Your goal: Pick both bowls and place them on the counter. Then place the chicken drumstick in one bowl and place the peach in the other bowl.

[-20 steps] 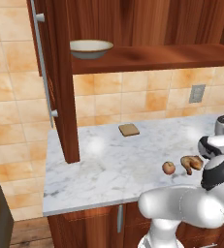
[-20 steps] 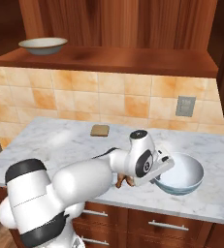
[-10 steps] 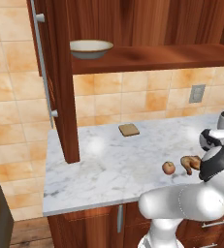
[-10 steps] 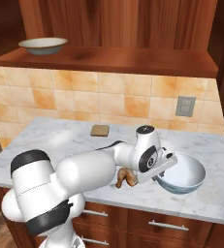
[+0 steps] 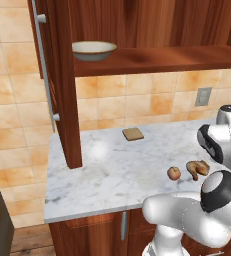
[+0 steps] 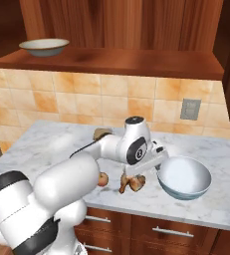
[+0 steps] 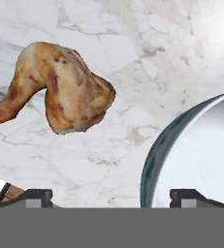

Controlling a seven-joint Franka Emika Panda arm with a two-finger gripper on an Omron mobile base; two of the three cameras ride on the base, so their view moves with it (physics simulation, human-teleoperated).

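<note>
Far left and up high, the tan bowl [image 6: 44, 47] sits on the wooden shelf, so half of the bowl-fetching is not done. The open cabinet door [image 5: 57, 75] hangs down beside that shelf, and I'd guess the arm will have to steer around it when reaching up.

On the counter [image 5: 107, 170], the bread slice [image 5: 132, 133] lies near the wall, well clear of everything. Nearer the front edge comes the peach [image 5: 173, 173], then just beside it the chicken drumstick [image 7: 55, 87]. Both lie loose on the marble under the arm.

Right of them stands the white and blue bowl [image 6: 183, 177], upright on the counter, in the same spot as a second ago. What has changed is the arm: over the last second its wrist has drawn back and up a little from the bowl. The gripper [image 7: 113, 196] has its tips spread wide. The bowl's rim runs between them, and neither tip seems to touch it. To me the bowl looks set down and let go.

A wall socket [image 6: 189, 109] sits in the tiles behind.
</note>
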